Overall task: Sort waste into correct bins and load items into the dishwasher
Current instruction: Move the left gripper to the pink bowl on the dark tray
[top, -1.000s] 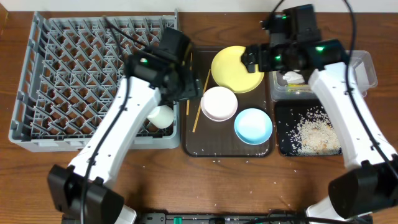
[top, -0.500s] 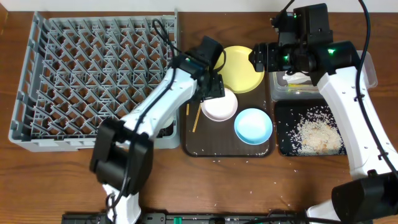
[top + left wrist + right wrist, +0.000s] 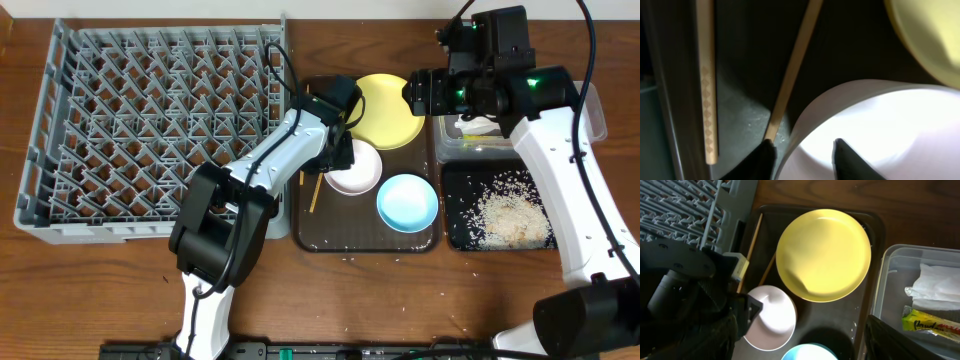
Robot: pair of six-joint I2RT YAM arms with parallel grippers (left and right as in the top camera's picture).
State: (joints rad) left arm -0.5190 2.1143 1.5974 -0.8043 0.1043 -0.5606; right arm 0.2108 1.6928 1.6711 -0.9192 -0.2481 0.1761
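White bowl (image 3: 880,125): upright on the dark brown tray (image 3: 310,235), about midway along it and towards its left edge.
Left gripper (image 3: 802,145): down at the bowl's left side, one finger outside the rim and one over the inside. The jaws are partly apart, and I can't tell whether they pinch the rim.
Chopsticks (image 3: 792,70): two by the tray's left edge. One lies along the edge and has a diamond pattern, the other slants.
Yellow plate (image 3: 824,255): tray's far right corner, just beside the white bowl.
Light blue bowl (image 3: 407,200): tray's near right corner.
Right gripper (image 3: 415,95): hangs over the plate's right edge, fingers spread wide, holding nothing.
Clear tub (image 3: 890,280): on the table beside the tray's far right corner. It holds a white napkin (image 3: 935,287) and a green-and-yellow wrapper (image 3: 930,322); the wrapper's dark lettering is cut off and unreadable.
Black tray (image 3: 452,235): just nearer than the tub, rice (image 3: 505,215) scattered in it.
Dish rack (image 3: 150,120): left of the brown tray, just beside it.
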